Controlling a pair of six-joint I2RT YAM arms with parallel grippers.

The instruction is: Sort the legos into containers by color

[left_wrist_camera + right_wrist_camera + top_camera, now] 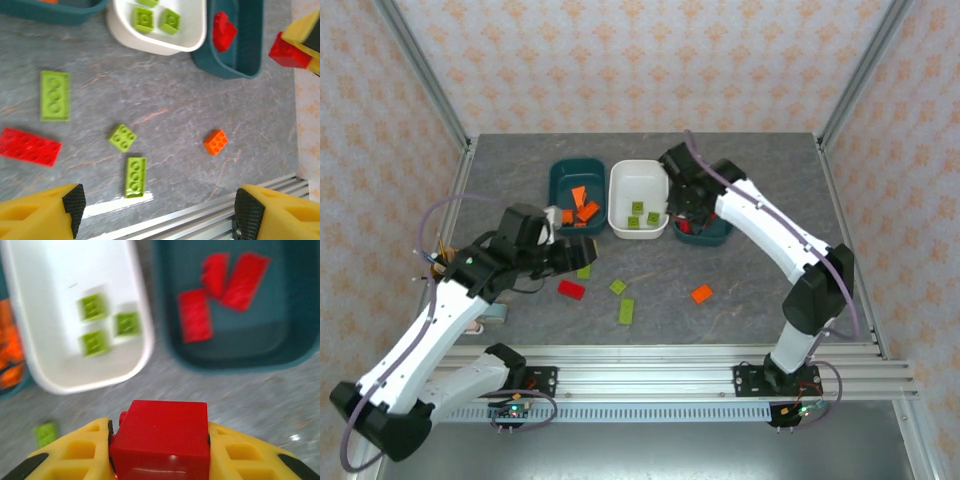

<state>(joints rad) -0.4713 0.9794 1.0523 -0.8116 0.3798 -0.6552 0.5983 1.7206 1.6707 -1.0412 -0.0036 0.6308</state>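
The right gripper (160, 452) is clamped on a red brick (159, 425), which sits tight between its yellow fingers (70, 455). It hangs just at the near rim of the right teal tub (295, 340), beside the white tub (142, 347). Three red bricks (196, 315) lie in that teal tub (two of them lean against each other). Three green bricks (92, 307) lie in the white tub. The left teal tub (560, 185) holds several orange bricks (586, 210).

The left gripper (160, 210) stands wide open with nothing between its fingers. It hovers above the loose pieces on the grey table (760, 270). Under it lie:
- a red oblong (29, 146) at the left
- a green oblong (55, 95) further back
- a small green square (122, 137)
- another green oblong (135, 176) just in front of that square
- a small orange square (215, 141) off to the right, well apart from the others

All five rest flat on the table, in front of the tubs and touching none of them.
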